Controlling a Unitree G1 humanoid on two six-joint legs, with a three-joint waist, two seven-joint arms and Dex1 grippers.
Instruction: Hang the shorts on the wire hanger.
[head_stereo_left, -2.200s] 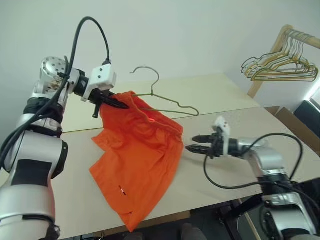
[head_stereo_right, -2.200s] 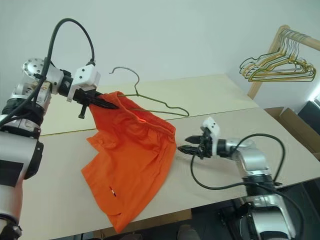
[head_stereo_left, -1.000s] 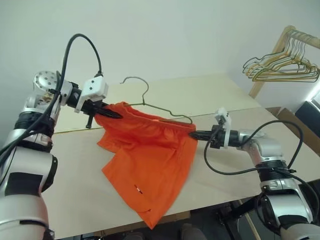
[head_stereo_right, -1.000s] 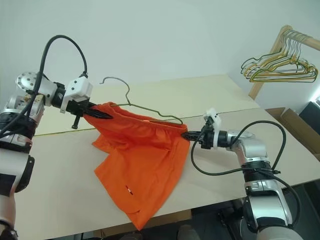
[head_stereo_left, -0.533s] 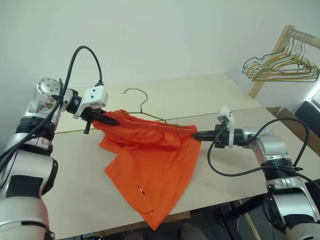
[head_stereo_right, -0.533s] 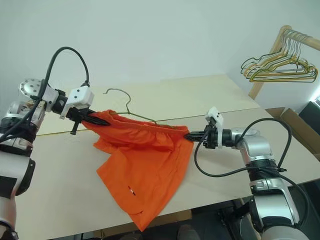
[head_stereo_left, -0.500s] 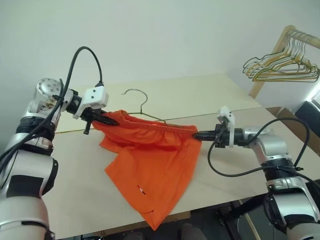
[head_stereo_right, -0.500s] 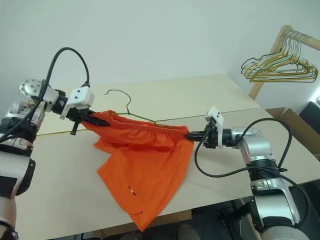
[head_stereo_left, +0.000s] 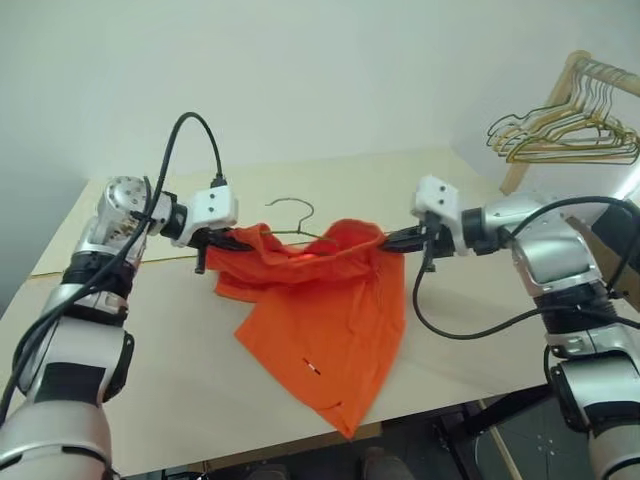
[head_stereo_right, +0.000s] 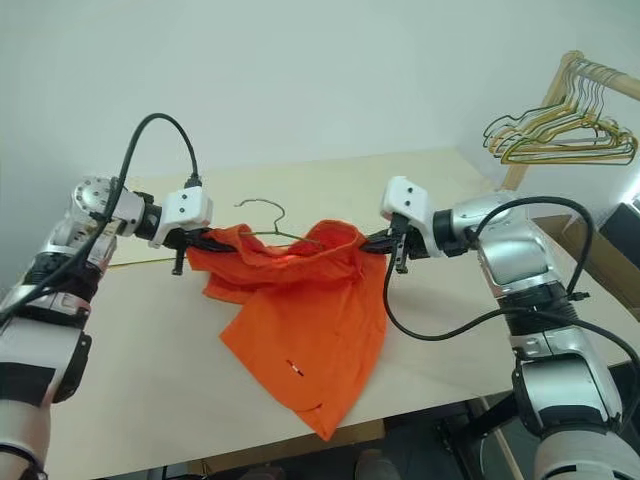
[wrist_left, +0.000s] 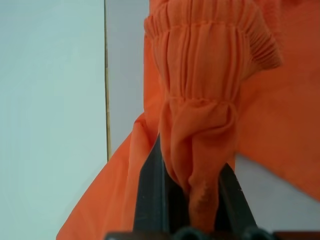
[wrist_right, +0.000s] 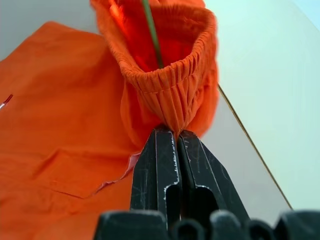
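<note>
– Orange cloth hangs between the two arms above the table (head_stereo_left: 160, 400): these are the shorts (head_stereo_left: 330, 310). Where are they held?

– At the waistband, at both ends. The left gripper (head_stereo_left: 232, 243) is clamped on one end and the right gripper (head_stereo_left: 392, 239) is clamped on the other. The waistband sags a little between them, and the legs fall down to the front edge of the table.

– And the wire hanger (head_stereo_left: 293, 215)?

– From the head views I see its curved hook standing up behind the waistband, between the two grippers. Its neck and the tops of its shoulders show too; the rest of it is hidden in the cloth. The right wrist view gives more: a thin green wire (wrist_right: 152, 35) goes into the open mouth of the waistband, so the hanger is inside the shorts there.

– Do the wrist views show the grip?

– Yes. In the left wrist view the gathered elastic is bunched between the two black fingers (wrist_left: 150, 195), which stand a little apart around it. In the right wrist view the fingers (wrist_right: 157, 170) are pressed together on a pinch of the waistband.

– What else is around?

– A bunch of gold and green hangers (head_stereo_left: 565, 135) on a wooden rack (head_stereo_left: 560, 90) at the far right, well apart from the shorts.
</note>
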